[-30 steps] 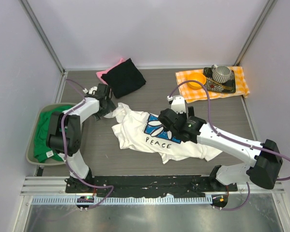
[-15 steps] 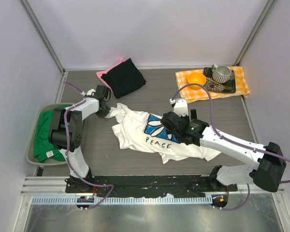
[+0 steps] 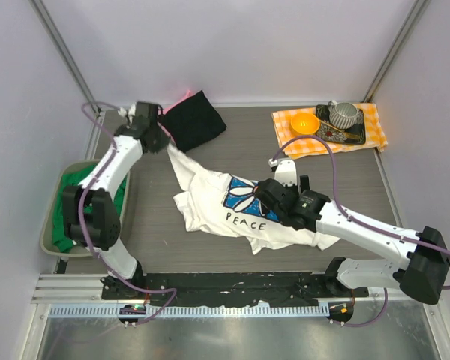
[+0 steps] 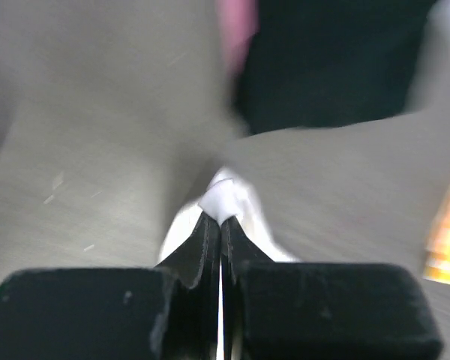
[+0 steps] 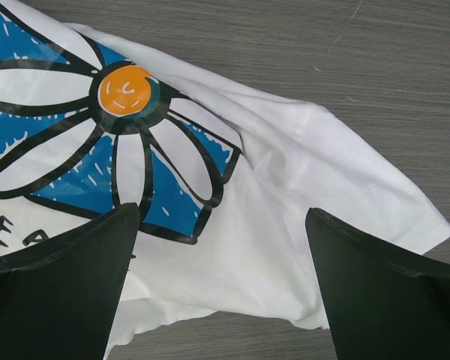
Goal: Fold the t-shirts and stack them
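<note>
The white t-shirt [image 3: 232, 214] with the blue daisy print and orange centre [image 5: 126, 90] lies crumpled mid-table. Its far-left corner [image 4: 229, 196] is pinched in my left gripper [image 3: 162, 141] [image 4: 220, 219], which is shut on it and has it stretched toward the back left, beside the folded black t-shirt [image 3: 195, 120] [image 4: 337, 60]. A pink t-shirt [image 3: 183, 95] [image 4: 236, 30] peeks from under the black one. My right gripper [image 3: 265, 196] [image 5: 221, 211] hovers open over the white shirt's right part, with nothing between its fingers. A green t-shirt [image 3: 66, 225] sits in the left bin.
The grey bin [image 3: 48, 225] stands at the table's left edge. At the back right, an orange-and-white checked cloth [image 3: 289, 142] carries an orange bowl [image 3: 304, 121], a cup [image 3: 345, 114] and a dark tray [image 3: 337, 135].
My left gripper closed on the white shirt's corner and pulled it toward the back left, stretching the cloth. The right gripper shifted slightly nearer and stayed open.
</note>
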`<state>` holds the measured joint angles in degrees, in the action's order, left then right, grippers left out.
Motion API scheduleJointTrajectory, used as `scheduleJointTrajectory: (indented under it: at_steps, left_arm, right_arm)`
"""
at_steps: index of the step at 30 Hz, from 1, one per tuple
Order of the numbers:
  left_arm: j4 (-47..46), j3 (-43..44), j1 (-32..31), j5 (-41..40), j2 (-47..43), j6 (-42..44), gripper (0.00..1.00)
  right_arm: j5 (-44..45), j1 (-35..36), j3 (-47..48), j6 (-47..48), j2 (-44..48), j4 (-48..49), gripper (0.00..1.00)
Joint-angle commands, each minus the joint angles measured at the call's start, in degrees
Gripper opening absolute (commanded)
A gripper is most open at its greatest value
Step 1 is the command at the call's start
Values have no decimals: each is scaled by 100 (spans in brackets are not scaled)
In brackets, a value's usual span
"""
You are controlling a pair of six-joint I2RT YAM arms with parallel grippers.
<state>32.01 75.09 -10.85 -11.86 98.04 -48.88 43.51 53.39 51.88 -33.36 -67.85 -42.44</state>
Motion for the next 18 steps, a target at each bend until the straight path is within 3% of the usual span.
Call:
scheduleJointTrajectory:
  at_steps: [1,7,12,17,18]
  left_arm:
    - [673,2406,-5,832,-1058,397,0]
    - [1158,4495,-13,2466,-1182,301,0]
    - [1544,5796,-101,3136,-1050,204,0]
    - [1352,5456,-496,3199,-1331,353,0]
    - [1378,5272,-880,3068,-1436,475,0]
  right_arm:
    - [-315,-12,-107,-214,167,287,99]
    - [-800,-4,-406,-135,580,657,99]
    - [-818,-4,-450,-30,1159,675,98]
    - [-739,-4,-380,-12,1494,597,98]
    - [-669,-4,-354,-21,1503,544,98]
